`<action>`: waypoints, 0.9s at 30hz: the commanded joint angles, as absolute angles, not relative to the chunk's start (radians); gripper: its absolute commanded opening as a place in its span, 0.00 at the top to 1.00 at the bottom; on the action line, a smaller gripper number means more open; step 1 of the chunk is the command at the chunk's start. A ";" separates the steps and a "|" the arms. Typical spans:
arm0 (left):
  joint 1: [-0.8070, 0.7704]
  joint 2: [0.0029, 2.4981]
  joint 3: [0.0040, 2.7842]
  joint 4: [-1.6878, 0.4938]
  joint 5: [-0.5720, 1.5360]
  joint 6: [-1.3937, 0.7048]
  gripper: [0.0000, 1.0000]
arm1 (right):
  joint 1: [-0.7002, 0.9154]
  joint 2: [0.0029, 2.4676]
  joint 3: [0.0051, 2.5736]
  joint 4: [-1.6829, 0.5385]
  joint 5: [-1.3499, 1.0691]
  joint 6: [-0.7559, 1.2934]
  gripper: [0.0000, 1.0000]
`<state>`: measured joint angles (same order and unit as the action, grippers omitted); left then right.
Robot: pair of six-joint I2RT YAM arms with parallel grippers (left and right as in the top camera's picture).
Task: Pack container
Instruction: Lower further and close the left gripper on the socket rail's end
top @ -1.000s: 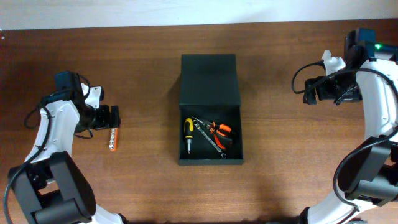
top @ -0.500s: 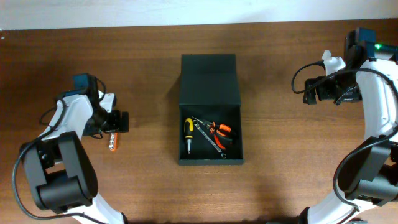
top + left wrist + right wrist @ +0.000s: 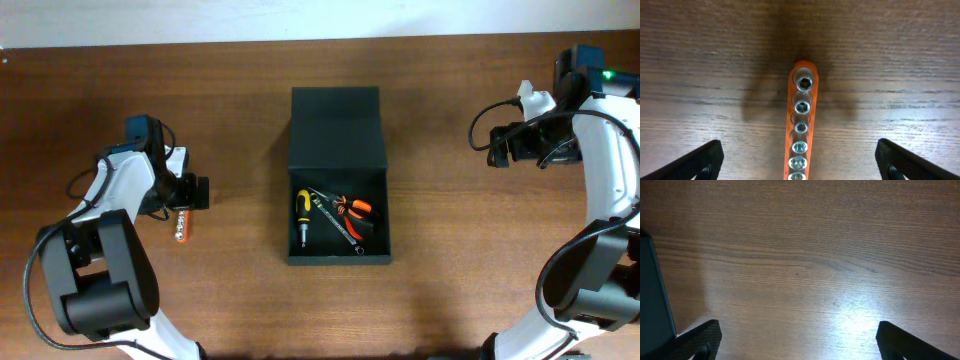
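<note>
Left arm shifted toward the centre of the tabletop since the earlier frame, right arm unchanged.
The left gripper (image 3: pixel 191 193) hangs over the upper end of the orange socket rail (image 3: pixel 801 131), which lies flat on the tabletop (image 3: pixel 450 280) well to the left of the container (image 3: pixel 337 258). Its jaws stand fully open and hold nothing, and in the wrist view the rail runs midway between the two fingertips (image 3: pixel 699 161), clear of both. The container sits at the centre of the tabletop with its lid (image 3: pixel 337 128) folded back. It holds a yellow-handled screwdriver (image 3: pixel 302 214), orange-handled pliers (image 3: pixel 357 209) and a wrench (image 3: pixel 335 222). The right gripper (image 3: pixel 496 148) hangs over bare tabletop well to the right of the container, with its jaws fully open and empty.
</note>
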<state>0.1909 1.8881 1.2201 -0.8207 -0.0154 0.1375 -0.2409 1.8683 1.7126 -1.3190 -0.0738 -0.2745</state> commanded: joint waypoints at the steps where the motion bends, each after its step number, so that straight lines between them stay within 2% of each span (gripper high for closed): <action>1: 0.191 1.915 1.182 -0.800 -0.011 0.130 0.01 | -0.243 1.870 1.713 -1.319 -0.086 -0.284 0.01; 27: 0.190 1.917 1.164 -0.755 -0.011 0.129 0.01 | -0.243 1.870 1.713 -1.319 -0.086 -0.284 0.01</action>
